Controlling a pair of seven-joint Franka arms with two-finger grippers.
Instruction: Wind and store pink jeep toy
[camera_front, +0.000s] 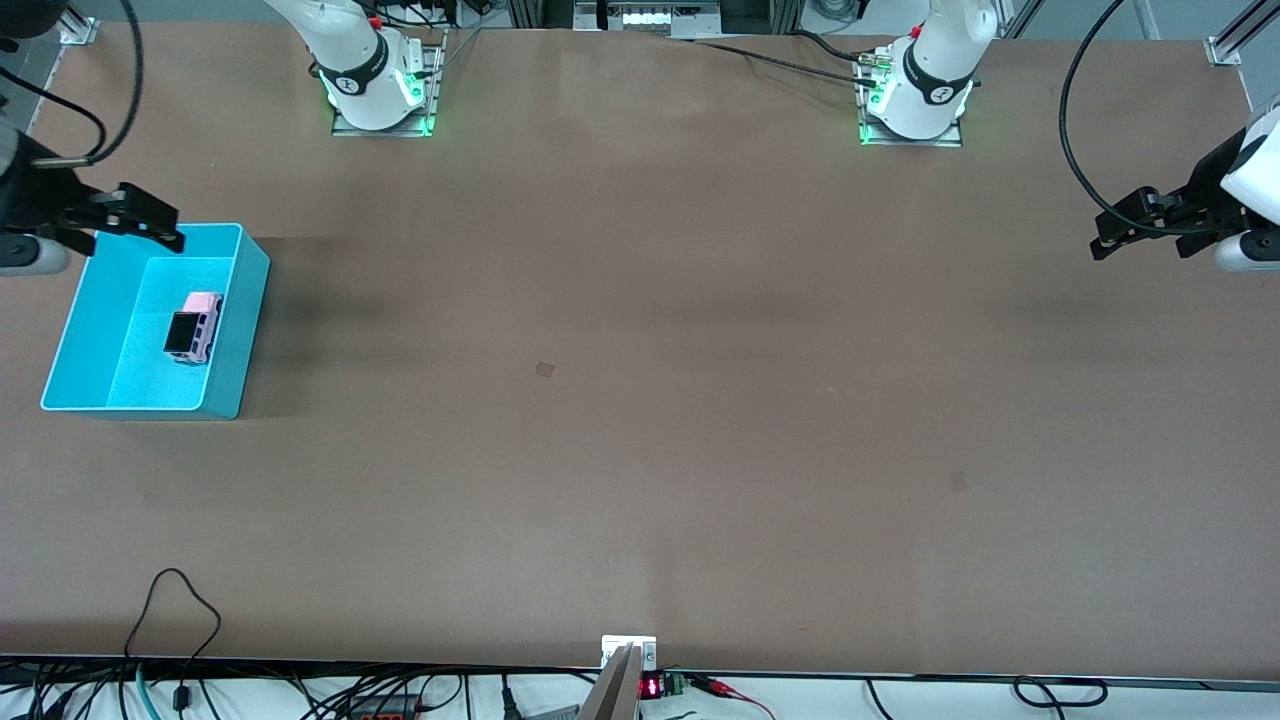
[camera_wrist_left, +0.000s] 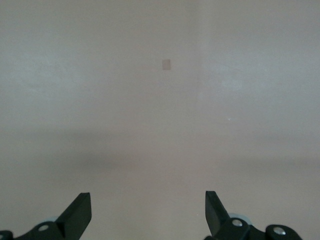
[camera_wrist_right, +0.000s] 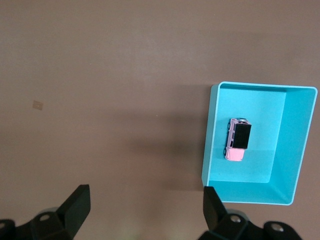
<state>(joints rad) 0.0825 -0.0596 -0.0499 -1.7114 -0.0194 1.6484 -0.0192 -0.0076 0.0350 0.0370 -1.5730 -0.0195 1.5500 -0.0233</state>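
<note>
The pink jeep toy (camera_front: 196, 327) with its black rear roof panel lies inside the teal bin (camera_front: 250, 300) at the right arm's end of the table. It also shows in the right wrist view (camera_wrist_right: 237, 139), in the bin (camera_wrist_right: 210, 140). My right gripper (camera_front: 135, 218) is open and empty, up in the air over the bin's farther corner; its own view shows it (camera_wrist_right: 145, 207) with jaws spread wide. My left gripper (camera_front: 1140, 228) is open and empty, raised over the left arm's end of the table, and in its own view (camera_wrist_left: 148, 215) only bare table lies below.
The brown table (camera_front: 640, 400) carries a small tape mark (camera_front: 544, 369) near its middle. Both arm bases (camera_front: 380, 80) stand along the edge farthest from the front camera. Cables (camera_front: 170, 620) hang at the edge nearest that camera.
</note>
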